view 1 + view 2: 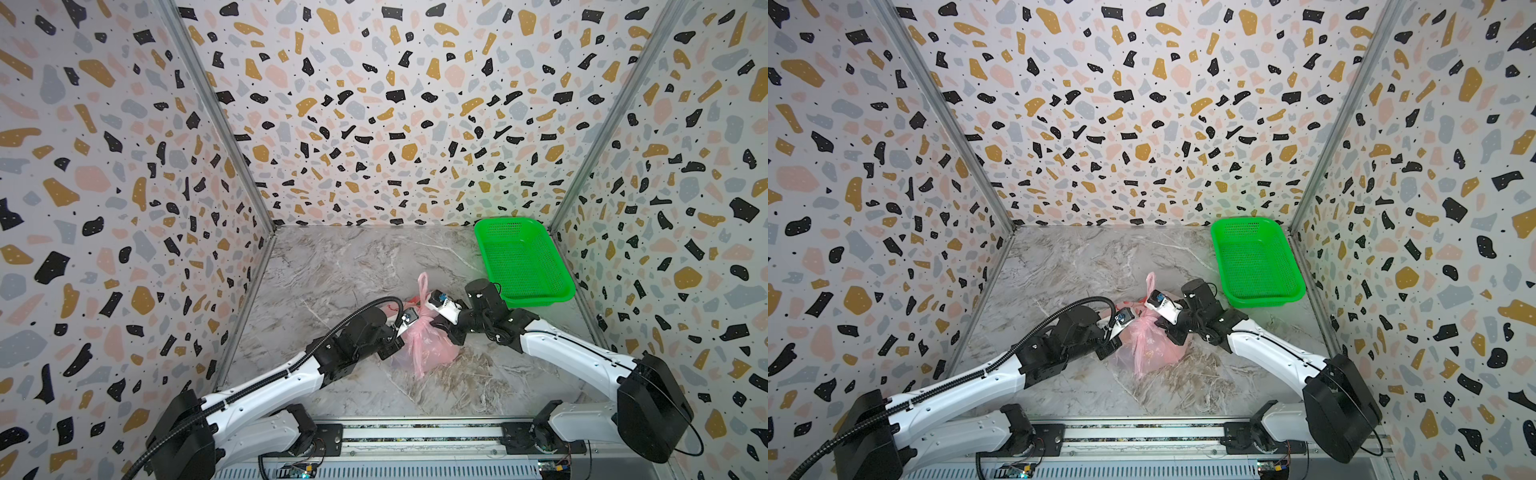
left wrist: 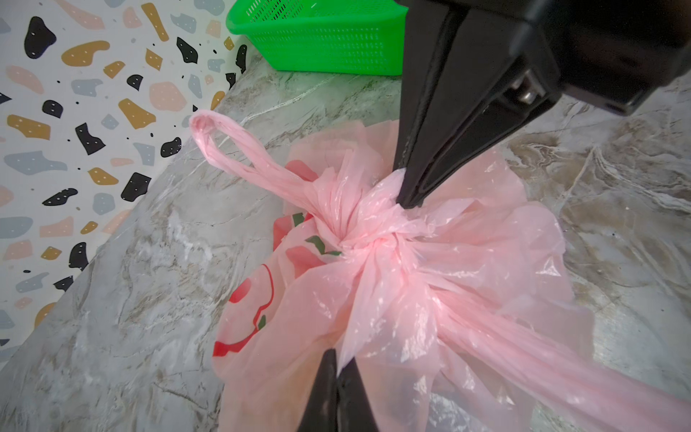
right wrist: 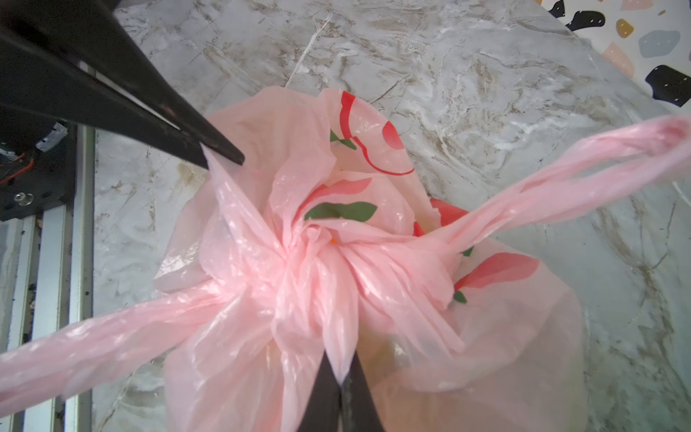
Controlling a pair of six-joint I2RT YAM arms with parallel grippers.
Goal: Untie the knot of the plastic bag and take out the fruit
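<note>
1. My right gripper (image 3: 342,377) is pinched closed on a thin fold of pink film, and the fold rises from its tips straight to the knot (image 3: 310,239). My left gripper (image 2: 338,368) is clamped the same way on a fold at the opposite side.
2. The knot sits between the two grippers, just ahead of each set of tips. It tops the plastic bag (image 1: 419,345), which rests on the marble tabletop (image 1: 332,270).
3. I judge the film light, limp, slippery and thin enough to tear. Pulling on loose folds would likely stretch them rather than free the tie. The twisted loop handles (image 3: 598,161), running out to either side of the knot, look like the better hold.
4. Inside the bag, the fruit (image 3: 396,348) shows only as a dim yellowish shape through the film. I cannot tell which kind it is.
5. Well beyond the right gripper, the green mesh basket (image 1: 519,257) stands empty.
</note>
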